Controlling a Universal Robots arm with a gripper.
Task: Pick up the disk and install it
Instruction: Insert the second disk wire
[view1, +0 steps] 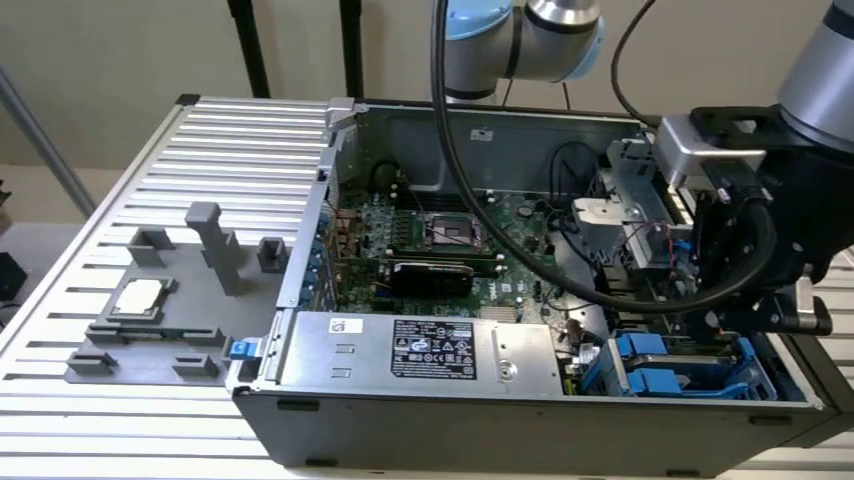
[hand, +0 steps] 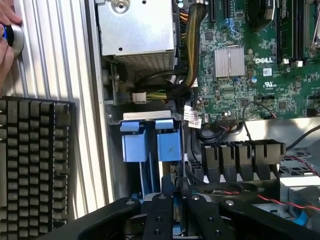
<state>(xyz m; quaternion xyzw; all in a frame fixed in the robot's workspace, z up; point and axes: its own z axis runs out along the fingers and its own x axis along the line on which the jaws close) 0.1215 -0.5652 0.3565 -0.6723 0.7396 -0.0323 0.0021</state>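
Wrist view, hand on knob, disk seemingly seated, keyboard beside.

I saw the disk seated in the drive bay at the front corner of the open computer case, just beside the end of the silver power supply box. Its bright blue plastic carrier showed as two blue latch tabs side by side. In my wrist view the disk stood on edge, tabs outward.
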